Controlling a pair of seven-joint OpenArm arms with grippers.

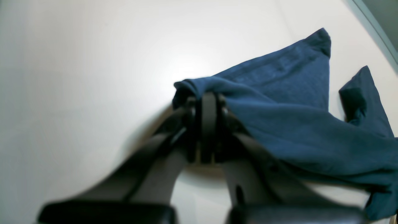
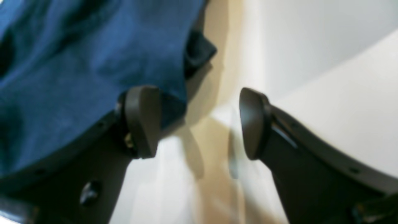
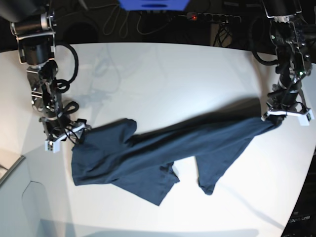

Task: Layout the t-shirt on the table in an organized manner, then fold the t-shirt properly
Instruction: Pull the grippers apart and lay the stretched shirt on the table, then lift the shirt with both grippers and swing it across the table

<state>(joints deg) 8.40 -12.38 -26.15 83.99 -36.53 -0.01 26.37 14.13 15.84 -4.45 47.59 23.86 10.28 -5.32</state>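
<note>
The dark navy t-shirt (image 3: 148, 158) lies stretched and crumpled across the white table (image 3: 163, 79), running from the base view's left to its right. My left gripper (image 3: 276, 121) is at the shirt's right end, lifting it slightly. In the left wrist view that gripper (image 1: 208, 102) is shut on a bunched edge of the t-shirt (image 1: 295, 124). My right gripper (image 3: 74, 136) is at the shirt's left end. In the right wrist view it (image 2: 199, 124) stands open. The t-shirt (image 2: 77, 68) reaches past one finger (image 2: 143, 121), and its edge lies between the two.
A pale grey box corner (image 3: 15, 197) sits at the front left, off the table's curved edge. Cables and a power strip (image 3: 212, 17) lie behind the table's far edge. In the left wrist view the table edge (image 1: 373, 28) runs close to the cloth.
</note>
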